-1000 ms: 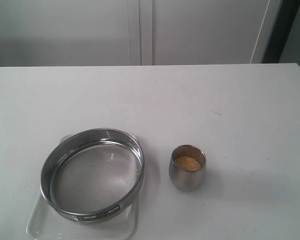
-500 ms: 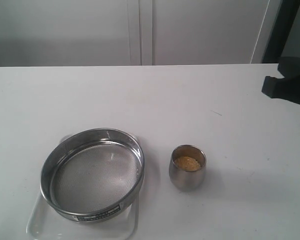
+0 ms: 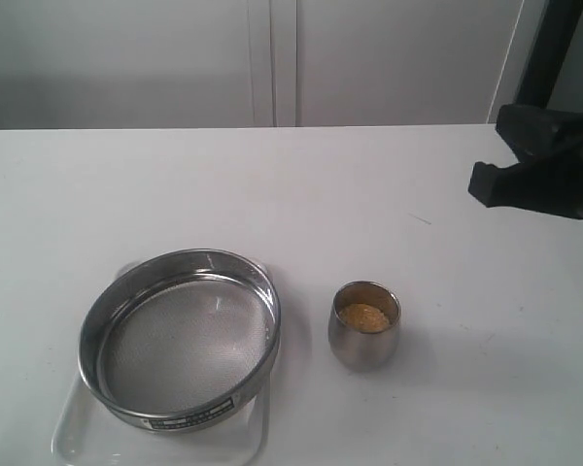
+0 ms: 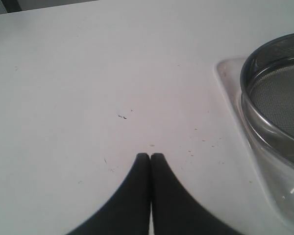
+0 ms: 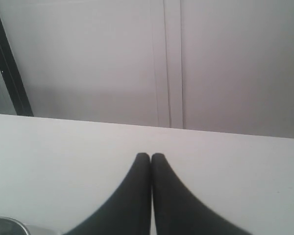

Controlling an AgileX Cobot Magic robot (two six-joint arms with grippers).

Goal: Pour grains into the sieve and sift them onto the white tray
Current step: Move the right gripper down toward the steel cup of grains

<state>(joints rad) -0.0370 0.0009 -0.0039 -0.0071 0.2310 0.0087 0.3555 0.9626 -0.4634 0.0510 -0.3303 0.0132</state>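
The round metal sieve rests on the white tray at the front left of the table; its mesh looks bare. A small steel cup to its right holds the golden grains. My right gripper has come in from the right edge, above the table and well away from the cup, shut with nothing in it. My left gripper is shut and empty over bare table, beside the tray's corner and the sieve; it is outside the exterior view.
The white table runs back to a pale wall with cabinet seams. A dark vertical post stands at the back right. Tiny specks lie on the table near the left gripper.
The right arm entered from the right edge and has moved leftward into view. Sieve, tray and cup have not moved.
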